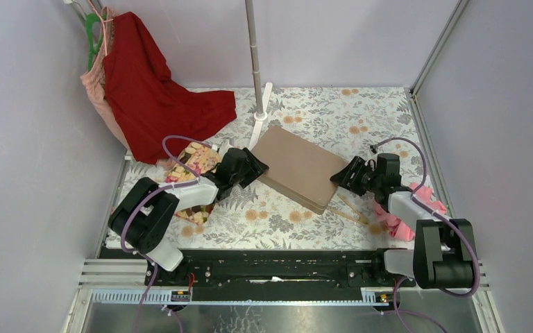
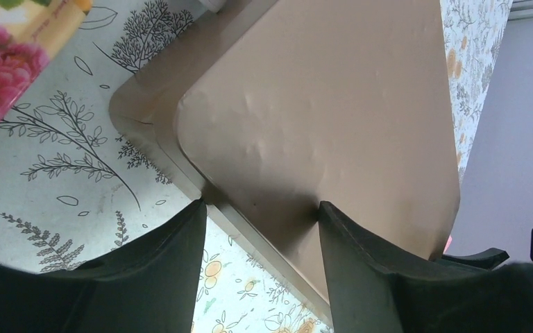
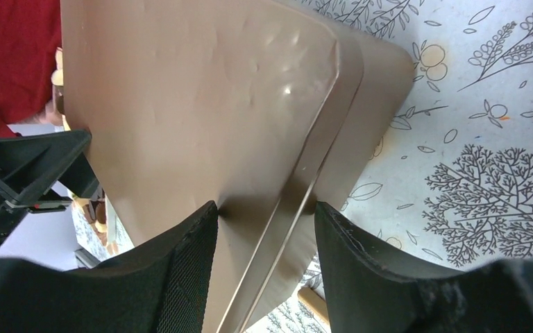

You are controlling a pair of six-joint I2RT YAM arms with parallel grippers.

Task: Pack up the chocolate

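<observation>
A flat brown box with its lid on lies askew in the middle of the floral table. The chocolate is the floral packet under my left arm. My left gripper is at the box's left edge. In the left wrist view the gripper has one finger on the lid and the other against the rim. My right gripper is at the box's right edge. In the right wrist view the gripper grips the edge of the box the same way.
A red garment hangs at the back left. A metal pole stands behind the box. The floral packet of chocolate lies under the left arm. Wooden sticks and a pink item lie near the right arm.
</observation>
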